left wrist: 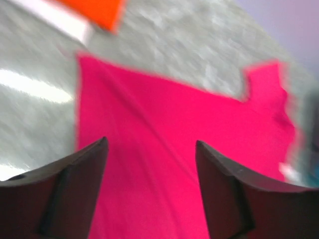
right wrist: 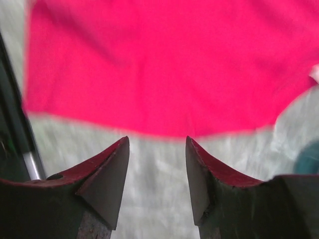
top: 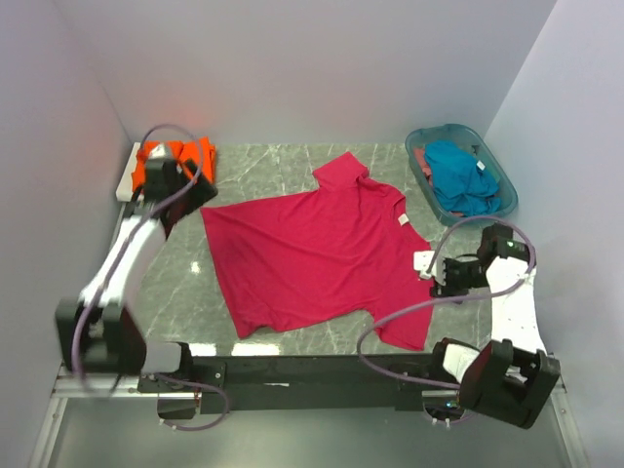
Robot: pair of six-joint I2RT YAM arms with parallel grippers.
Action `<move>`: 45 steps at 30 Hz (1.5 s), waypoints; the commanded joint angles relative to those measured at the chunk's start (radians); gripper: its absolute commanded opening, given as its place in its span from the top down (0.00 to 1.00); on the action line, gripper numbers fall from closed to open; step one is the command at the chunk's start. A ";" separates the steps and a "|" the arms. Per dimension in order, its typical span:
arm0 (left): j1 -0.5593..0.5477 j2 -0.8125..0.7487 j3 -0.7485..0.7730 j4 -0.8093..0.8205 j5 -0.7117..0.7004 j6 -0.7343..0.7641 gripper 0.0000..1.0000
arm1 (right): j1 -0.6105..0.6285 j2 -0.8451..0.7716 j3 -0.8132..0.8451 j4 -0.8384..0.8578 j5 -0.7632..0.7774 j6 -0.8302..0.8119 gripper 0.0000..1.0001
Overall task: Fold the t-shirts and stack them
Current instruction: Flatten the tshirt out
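Magenta-red t-shirt (top: 312,253) lies spread flat in the middle of the grey marbled table (top: 263,166), hem toward the left arm and neck end toward the right arm. One sleeve points to the far wall, the other to the near edge. We note a small white label (top: 401,220) near the neck. The orange t-shirt (top: 185,156) sits folded in the far-left corner, partly on a white board (top: 125,183). The teal-blue t-shirt (top: 463,180) is heaped inside the translucent teal basket (top: 509,200) at far right, well apart from the red one. The left gripper (top: 185,193) hangs at the far-left corner of the red shirt, just beside the orange one. From its wrist camera we see the left gripper (left wrist: 151,144) with fingers spread and nothing between them, the red shirt (left wrist: 174,149) below and an edge of orange cloth (left wrist: 94,10) at the top; this view is blurred. The right gripper (top: 437,274) sits at the shirt's right edge by the near sleeve. Its wrist view shows the right gripper (right wrist: 157,142) likewise spread and empty, tips over bare table just off the red shirt's border (right wrist: 164,64).
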 commanded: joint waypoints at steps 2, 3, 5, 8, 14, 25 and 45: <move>-0.014 -0.342 -0.356 0.013 0.274 -0.250 0.26 | 0.183 -0.080 -0.021 0.141 -0.220 0.539 0.46; -0.034 -0.402 -0.406 0.015 0.282 -0.288 0.28 | 0.279 -0.092 -0.033 0.286 -0.207 0.655 0.47; -0.147 -0.552 -0.502 -0.008 0.232 -0.392 0.27 | 0.388 -0.125 -0.061 0.429 -0.140 0.973 0.49; -0.284 -0.626 -0.529 -0.141 0.161 -0.465 0.24 | 0.536 -0.117 -0.040 0.600 -0.075 1.242 0.49; -0.448 -0.629 -0.513 -0.388 0.056 -0.582 0.27 | 0.593 -0.053 0.027 0.628 -0.110 1.393 0.49; -0.591 -0.608 -0.444 -0.681 0.044 -0.649 0.36 | 0.596 -0.091 -0.026 0.686 -0.052 1.419 0.48; -0.719 -0.386 -0.598 -0.490 0.046 -0.708 0.43 | 0.594 -0.143 -0.036 0.700 -0.007 1.422 0.47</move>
